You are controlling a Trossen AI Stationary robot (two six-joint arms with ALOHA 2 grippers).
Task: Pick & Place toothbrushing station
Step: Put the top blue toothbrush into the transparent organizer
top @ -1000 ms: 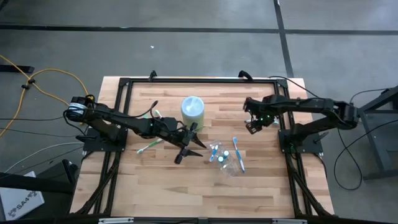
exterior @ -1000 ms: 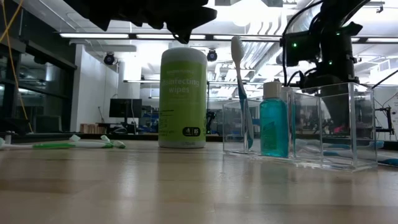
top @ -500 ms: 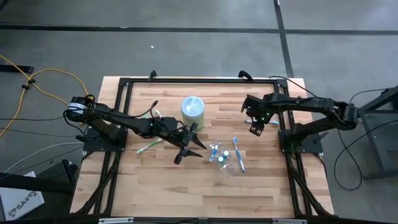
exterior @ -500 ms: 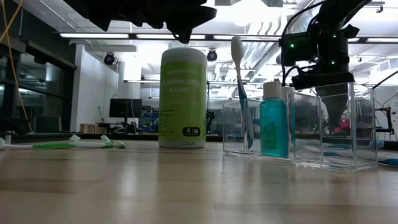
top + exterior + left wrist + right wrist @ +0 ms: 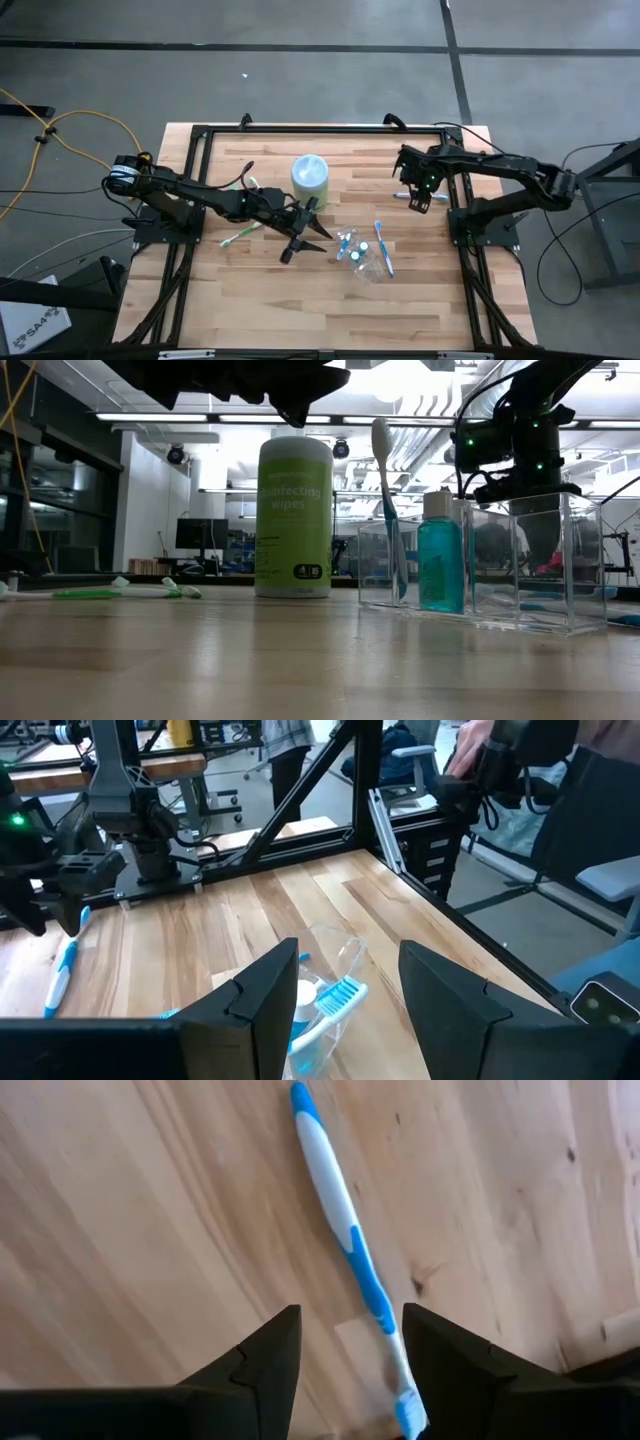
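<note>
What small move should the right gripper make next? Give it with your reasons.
Probably lower the right gripper straight down and close on the blue-white toothbrush. Its fingers are open, with the brush lying flat on the table between and ahead of them, not yet touched. The left gripper waits open beside the clear container.

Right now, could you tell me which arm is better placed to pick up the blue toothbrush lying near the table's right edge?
The right. Its gripper hangs open just above that toothbrush, which runs between its fingers in the right wrist view. The left gripper is across the table, near the clear container.
</note>
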